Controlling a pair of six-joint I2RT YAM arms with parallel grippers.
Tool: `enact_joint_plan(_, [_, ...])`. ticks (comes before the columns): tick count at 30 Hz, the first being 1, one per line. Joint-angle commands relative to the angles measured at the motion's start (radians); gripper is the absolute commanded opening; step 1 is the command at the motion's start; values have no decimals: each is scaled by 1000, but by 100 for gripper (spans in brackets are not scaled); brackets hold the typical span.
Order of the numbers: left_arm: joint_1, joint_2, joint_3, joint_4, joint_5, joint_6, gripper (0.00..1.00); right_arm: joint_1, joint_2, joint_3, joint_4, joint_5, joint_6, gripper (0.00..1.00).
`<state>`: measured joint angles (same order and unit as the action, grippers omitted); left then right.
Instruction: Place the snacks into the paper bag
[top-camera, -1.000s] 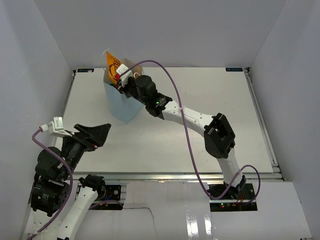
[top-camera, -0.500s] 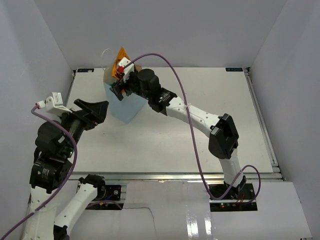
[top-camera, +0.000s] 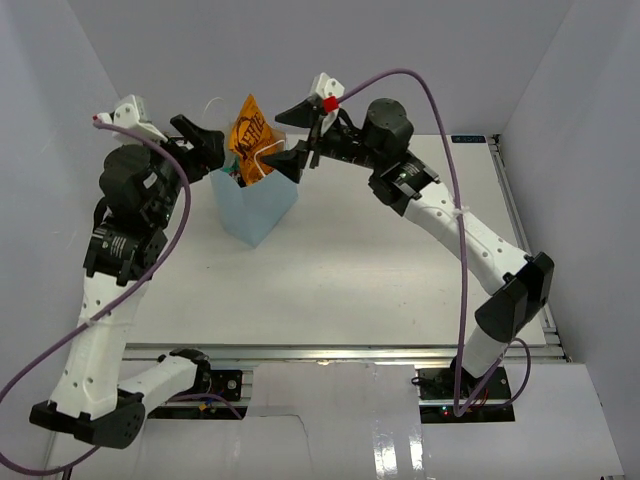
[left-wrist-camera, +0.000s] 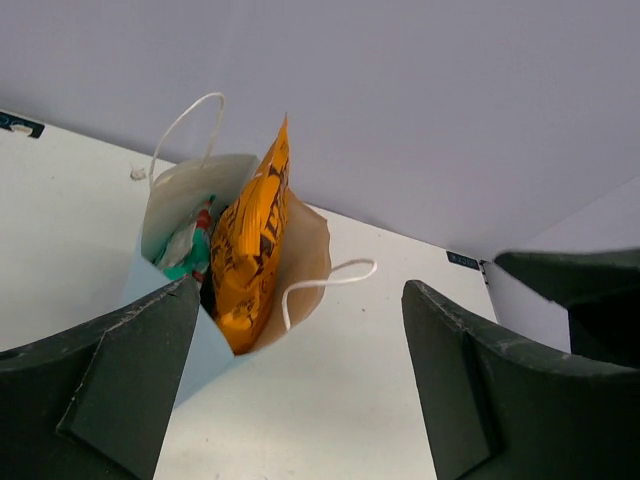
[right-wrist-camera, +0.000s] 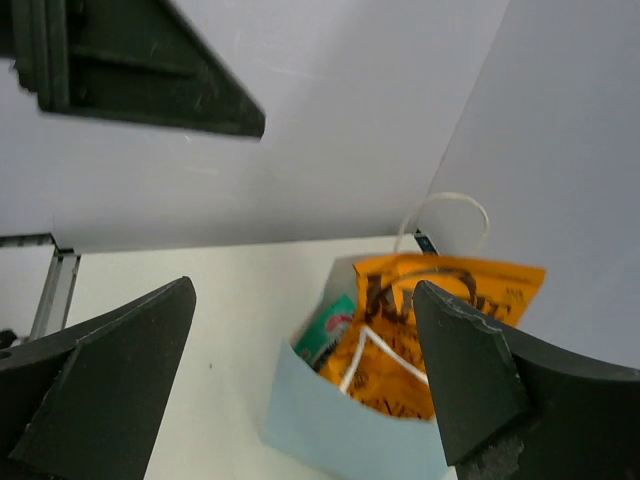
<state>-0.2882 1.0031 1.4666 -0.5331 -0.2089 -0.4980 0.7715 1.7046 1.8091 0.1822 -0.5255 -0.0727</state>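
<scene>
both grippers open and empty beside the bag

the paper bag (top-camera: 250, 212) stands upright at about 10 o'clock on the table (top-camera: 400, 270), its mouth open. the orange crisp bag (top-camera: 248, 128) sits on end inside it, with its upper part sticking up well above the rim. in the left wrist view a teal packet (left-wrist-camera: 185, 255) is tucked lower down beside the crisp bag, against the white inner wall. anything deeper in the bag is hidden. one white handle (left-wrist-camera: 188, 118) arches up from one rim, and the other handle (left-wrist-camera: 330, 272) leans out over the opposite rim.

the left gripper (top-camera: 205, 145) hangs in the air at the bag's 9 o'clock, about level with its mouth, jaws spread wide and holding nothing. the right gripper (top-camera: 280, 138) hangs at the bag's 3 o'clock, jaws also spread wide and empty. its tips point toward the orange crisp bag and come close to it. i cannot tell whether they touch it.
</scene>
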Motion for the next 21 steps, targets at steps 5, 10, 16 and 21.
enact_joint_plan(5, [0, 241, 162, 39, 97, 102, 92, -190, -176, -238, -41, -156, 22, 95])
enact_joint_plan(10, [1, 454, 328, -42, 105, 128, 84, -308, -269, -425, -44, -174, 34, 96])
enact_joint_plan(16, [3, 624, 460, -123, 74, 168, 78, -412, -355, -542, -41, -188, 56, 98])
enact_joint_plan(21, [3, 640, 446, -165, 71, 171, 59, -466, -375, -577, -38, -189, 65, 98])
